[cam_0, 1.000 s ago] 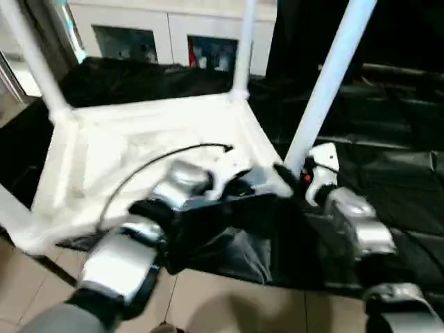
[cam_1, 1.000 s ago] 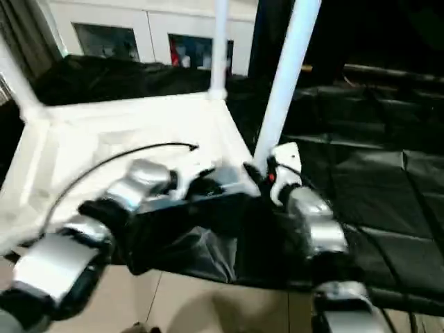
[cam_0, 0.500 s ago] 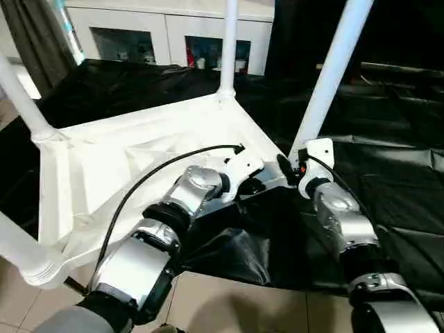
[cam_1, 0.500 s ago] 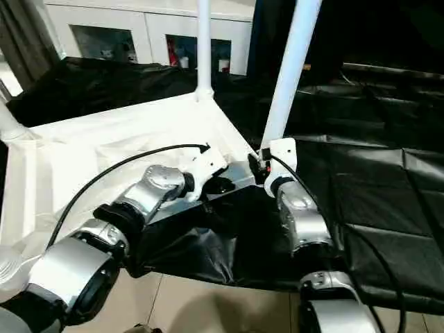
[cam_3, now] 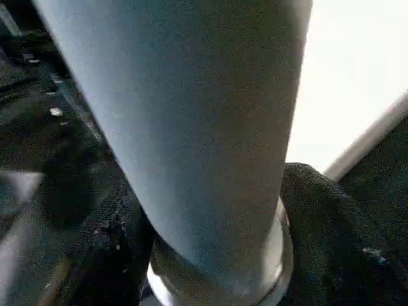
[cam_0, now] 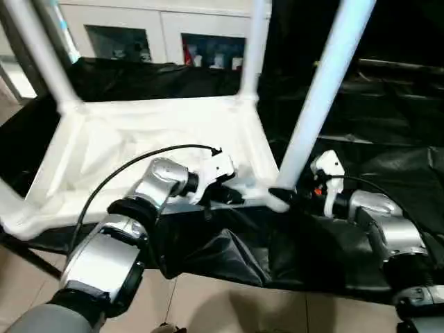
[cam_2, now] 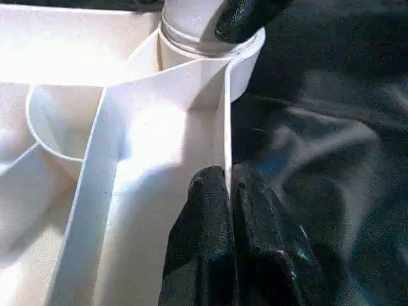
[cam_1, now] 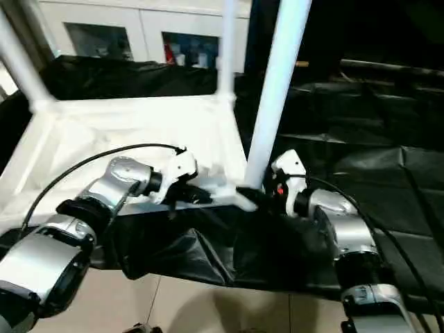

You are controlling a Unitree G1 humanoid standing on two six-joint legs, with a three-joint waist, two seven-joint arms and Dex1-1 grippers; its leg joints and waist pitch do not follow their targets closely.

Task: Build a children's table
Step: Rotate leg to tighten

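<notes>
Back wall: we are seeing a white glass-door cabinet (cam_0: 166, 38).
Surface: black sheeting (cam_0: 388, 159).
Floor: pale tiles (cam_0: 229, 309).

The white plastic rectangular tabletop (cam_0: 149, 149) lies upside down ahead of me on a black sheet (cam_0: 388, 149), its long white tapered tube legs (cam_0: 320, 90) standing up from the corner sockets. My left gripper (cam_2: 231, 201) sits at the near rim, fingers (cam_2: 204, 236) pinched on its thin wall, just left of the near right corner. My right gripper (cam_0: 295, 198) is at that corner, its fingers (cam_3: 325, 236) on either side of the leg's base. A white glass-door cabinet (cam_0: 166, 38) stands behind.
</notes>
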